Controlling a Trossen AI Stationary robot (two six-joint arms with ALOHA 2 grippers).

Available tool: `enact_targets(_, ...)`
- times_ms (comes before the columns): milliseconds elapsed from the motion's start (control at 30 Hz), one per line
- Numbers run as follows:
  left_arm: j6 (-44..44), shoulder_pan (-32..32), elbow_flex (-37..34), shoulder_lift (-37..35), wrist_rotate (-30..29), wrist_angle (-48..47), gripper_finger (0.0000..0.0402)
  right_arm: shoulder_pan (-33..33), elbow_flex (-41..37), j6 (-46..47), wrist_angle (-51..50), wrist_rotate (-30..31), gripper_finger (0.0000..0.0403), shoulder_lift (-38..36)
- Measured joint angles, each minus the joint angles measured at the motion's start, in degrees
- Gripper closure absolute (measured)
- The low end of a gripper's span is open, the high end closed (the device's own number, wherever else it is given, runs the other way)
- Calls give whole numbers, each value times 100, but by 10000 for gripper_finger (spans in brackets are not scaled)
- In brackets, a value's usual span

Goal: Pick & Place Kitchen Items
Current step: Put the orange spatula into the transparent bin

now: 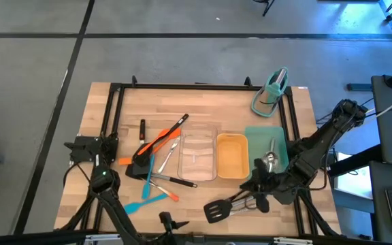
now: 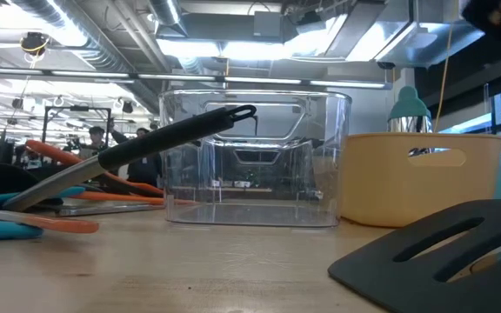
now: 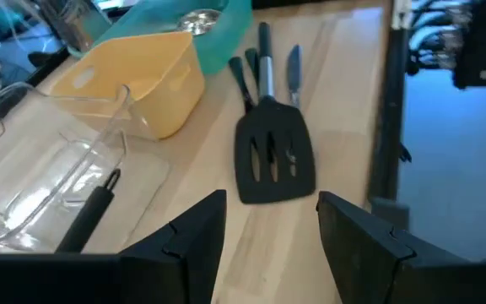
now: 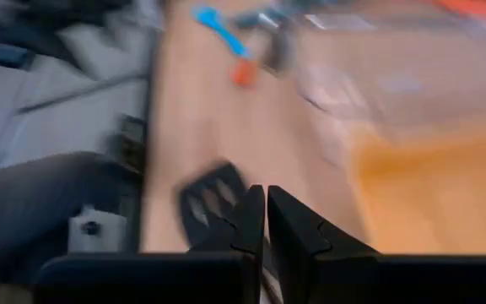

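— From above?
— My right gripper [image 1: 258, 199] is shut on nothing, above the handles by the black slotted turner [image 1: 218, 210], below the yellow tray [image 1: 231, 156].
— Left wrist?
— My left gripper [image 3: 268, 221] gapes empty, turner just ahead.

Legible text, labels, brands, numbers, signs: none in any view (the trays, utensils and table surface carry no readable marking; fixtures in the room beyond the table are too small to tell).
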Motion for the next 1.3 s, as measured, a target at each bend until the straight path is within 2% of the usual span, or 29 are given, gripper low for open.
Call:
enact_targets(167, 226, 47, 0, 0, -37, 255, 219, 16, -388, -1538, 1691, -540, 382, 40)
enact_targets(267, 696, 8, 0, 0, -77, 744, 223, 9, -721, -1893, 2352, -757, 382, 39)
enact_targets(433, 1651, 37, 2, 0, 16, 1556, 245, -2, -1243, -2219, 3208, -770, 382, 40)
enact_targets(567, 1884, 81, 2, 0, 30, 1792, 274, 5, -1443, -2580, 3834, -781, 382, 41)
enact_targets(667, 1912, 123, -144, 15, -10, 2167, 299, 34, -1462, -2782, 4036, -948, 382, 41)
enact_targets(867, 1950, 226, -953, 46, -46, 3487, 344, 52, -1462, -2904, 4183, -1244, 382, 39)
enact_targets(1067, 2854, 286, -1281, -62, 113, 4643, 378, 138, -1462, -2940, 4183, -1270, 382, 41)
enact_targets(1200, 3515, 378, -1296, -257, 695, 4702, 398, 156, -1462, -2987, 4185, -1287, 382, 41)
enact_targets(1300, 3797, 488, -1296, -308, 791, 4682, 399, 156, -1462, -3015, 4186, -1285, 382, 41)
